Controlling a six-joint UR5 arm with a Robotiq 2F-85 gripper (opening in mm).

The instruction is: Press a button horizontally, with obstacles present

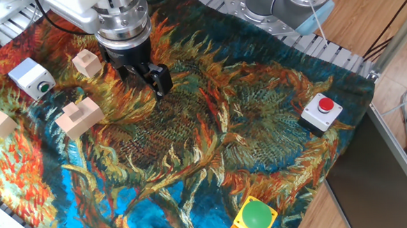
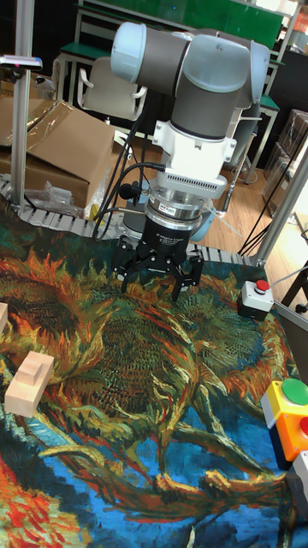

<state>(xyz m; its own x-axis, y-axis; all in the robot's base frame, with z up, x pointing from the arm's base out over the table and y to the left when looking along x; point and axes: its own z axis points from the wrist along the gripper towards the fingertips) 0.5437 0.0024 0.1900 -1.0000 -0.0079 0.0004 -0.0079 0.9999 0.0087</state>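
Gripper (image 1: pixel 146 76) near small cube (image 1: pixel 86 63) (button (image 1: pixel 43 86) beyond it)

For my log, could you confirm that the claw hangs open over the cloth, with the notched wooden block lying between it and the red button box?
Not quite: the claw does hang open over the cloth, but the notched wooden block lies on its opposite side from the red button box, near the green button box, as the fixed view shows.
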